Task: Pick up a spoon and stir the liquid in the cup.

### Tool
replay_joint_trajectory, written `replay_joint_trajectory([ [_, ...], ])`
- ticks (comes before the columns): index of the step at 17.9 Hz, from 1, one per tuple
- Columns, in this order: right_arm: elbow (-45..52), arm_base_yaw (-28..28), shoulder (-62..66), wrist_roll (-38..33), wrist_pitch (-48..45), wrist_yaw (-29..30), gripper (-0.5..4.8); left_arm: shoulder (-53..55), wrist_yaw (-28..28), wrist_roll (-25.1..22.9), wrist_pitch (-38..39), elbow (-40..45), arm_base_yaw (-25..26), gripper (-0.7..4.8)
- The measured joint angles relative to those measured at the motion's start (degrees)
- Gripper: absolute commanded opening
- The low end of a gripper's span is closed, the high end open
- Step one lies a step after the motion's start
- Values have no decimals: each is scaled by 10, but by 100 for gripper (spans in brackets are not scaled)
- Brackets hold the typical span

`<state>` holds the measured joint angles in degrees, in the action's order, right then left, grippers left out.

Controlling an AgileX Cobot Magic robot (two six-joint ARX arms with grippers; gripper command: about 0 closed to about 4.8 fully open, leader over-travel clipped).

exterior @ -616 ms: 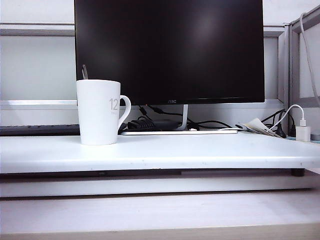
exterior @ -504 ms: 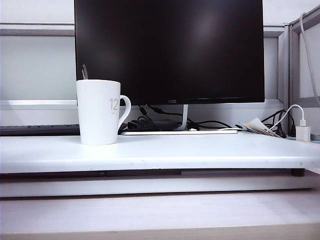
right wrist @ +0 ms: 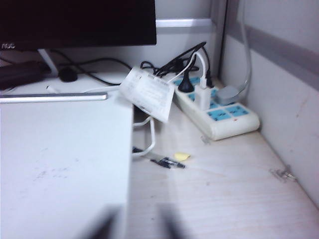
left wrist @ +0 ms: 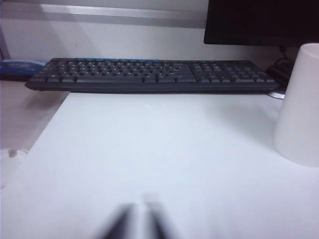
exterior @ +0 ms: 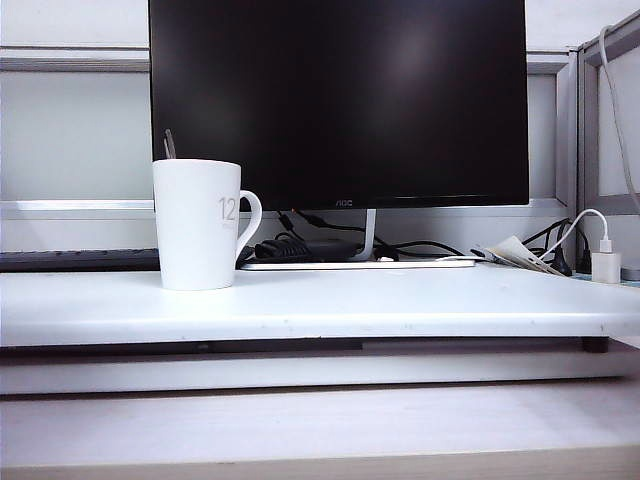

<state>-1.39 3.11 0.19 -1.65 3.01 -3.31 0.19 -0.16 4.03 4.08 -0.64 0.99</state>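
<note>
On the white tabletop (exterior: 400,300), left of centre, stands the cup (exterior: 197,224), marked "12", its loop handle pointing right; the spoon (exterior: 169,144) handle rises above its rim. Behind: keyboard (left wrist: 149,75), then monitor (exterior: 338,100). The left gripper (left wrist: 135,221), blurred, hovers near the cup, fingers a narrow gap apart, empty. The right gripper (right wrist: 135,224), slightly wider, empty, hangs over the table's right edge near a power strip (right wrist: 219,112).

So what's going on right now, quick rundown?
Left tool low over the white desk, right tool at its far edge; both empty. Spoon standing in cup, untouched. Nothing in the way.
</note>
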Motion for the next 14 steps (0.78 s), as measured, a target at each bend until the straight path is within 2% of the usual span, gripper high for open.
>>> replay_joint_trajectory([
  [1,-26,0,1,-1,13,12,441,0,1,18,1,-6,0,479],
  [3,-103,0,1,-1,5,26,440,0,12,63,-2,-37,0,479],
  [5,-195,0,0,-1,-17,36,440,0,68,80,-9,-85,0,479],
  [7,-259,0,16,2,-23,35,440,11,114,84,-26,-151,0,479],
  [10,-348,0,93,13,-19,54,440,68,137,71,-40,-234,0,479],
  [12,-404,0,163,14,-22,96,440,136,178,63,-40,-282,0,479],
  [13,-447,0,224,4,-23,139,440,188,207,59,-34,-317,-2,479],
  [14,-475,1,268,-10,-32,171,403,229,224,59,-35,-346,-7,479],
])
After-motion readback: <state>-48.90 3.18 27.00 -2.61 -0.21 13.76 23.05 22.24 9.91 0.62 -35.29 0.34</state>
